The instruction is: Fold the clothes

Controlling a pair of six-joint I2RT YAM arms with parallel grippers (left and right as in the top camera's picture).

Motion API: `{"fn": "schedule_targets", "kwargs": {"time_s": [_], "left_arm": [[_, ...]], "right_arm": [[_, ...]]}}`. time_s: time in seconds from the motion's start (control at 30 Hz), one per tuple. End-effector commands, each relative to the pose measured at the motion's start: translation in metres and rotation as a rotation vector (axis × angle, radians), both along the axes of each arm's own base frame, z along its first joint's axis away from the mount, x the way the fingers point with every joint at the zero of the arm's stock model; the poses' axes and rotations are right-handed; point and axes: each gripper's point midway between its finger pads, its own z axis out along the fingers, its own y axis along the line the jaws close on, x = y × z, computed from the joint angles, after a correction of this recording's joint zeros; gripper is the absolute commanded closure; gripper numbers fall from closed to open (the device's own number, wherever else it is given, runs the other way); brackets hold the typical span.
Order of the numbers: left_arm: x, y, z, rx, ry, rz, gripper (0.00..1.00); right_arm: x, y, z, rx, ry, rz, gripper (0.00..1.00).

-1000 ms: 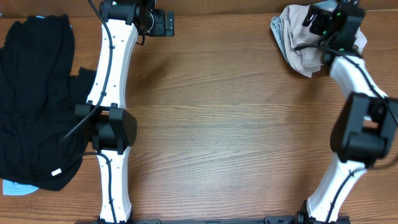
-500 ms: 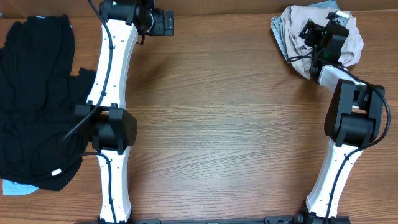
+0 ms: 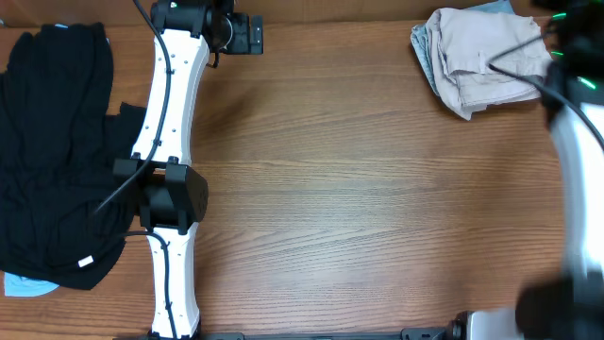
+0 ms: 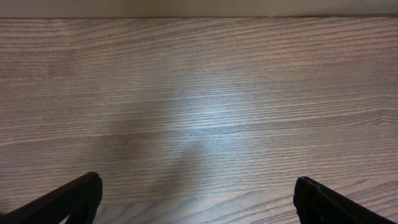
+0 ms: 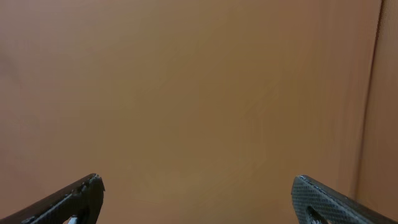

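The pale beige khaki shorts lie bunched in a heap at the table's far right corner, with a bit of light blue cloth under their left edge. My right gripper is open and empty; its wrist view shows only a plain brown surface, and in the overhead view the arm is blurred at the right edge beside the heap. My left gripper is open and empty over bare wood; it sits at the far edge of the table.
A large pile of black garments covers the table's left side, with a light blue piece under its near edge. The wooden tabletop lies between the two arms.
My right arm has left the shorts heap and swung off to the right edge of the view, blurred. The heap now lies uncovered. The left arm has not moved.
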Motion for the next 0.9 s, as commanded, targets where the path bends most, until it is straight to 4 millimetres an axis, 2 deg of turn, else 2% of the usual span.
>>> {"fn": "schedule_targets", "kwargs": {"time_s": [0.0, 0.1, 0.17, 0.33, 0.43, 0.63, 0.77, 0.87], "left_arm": [[-0.002, -0.001, 0.017, 0.014, -0.037, -0.011, 0.00], [-0.002, -0.001, 0.017, 0.013, -0.037, -0.011, 0.00], [-0.002, -0.001, 0.017, 0.014, -0.037, -0.011, 0.00], [-0.002, -0.001, 0.017, 0.013, -0.037, -0.011, 0.00], [-0.002, -0.001, 0.017, 0.014, -0.037, -0.011, 0.00], [-0.002, -0.001, 0.017, 0.014, -0.036, -0.011, 0.00], [-0.002, -0.001, 0.017, 0.014, -0.037, -0.011, 0.00], [-0.002, -0.001, 0.017, 0.014, -0.036, -0.011, 0.00]], "right_arm": [[-0.063, 0.032, 0.073, -0.045, -0.146, 0.099, 0.00], [-0.119, 0.043, 0.121, -0.074, -0.267, 0.097, 0.00], [-0.148, 0.048, 0.141, -0.089, -0.324, 0.097, 0.00], [-0.206, 0.060, 0.174, -0.116, -0.433, 0.096, 0.00], [-0.222, 0.063, 0.182, -0.123, -0.462, 0.095, 0.00], [-0.230, 0.064, 0.181, -0.121, -0.454, 0.090, 0.00], [-0.227, 0.063, 0.160, -0.094, -0.352, 0.085, 0.00], [-0.229, 0.065, 0.124, -0.056, -0.194, 0.094, 0.00]]}}
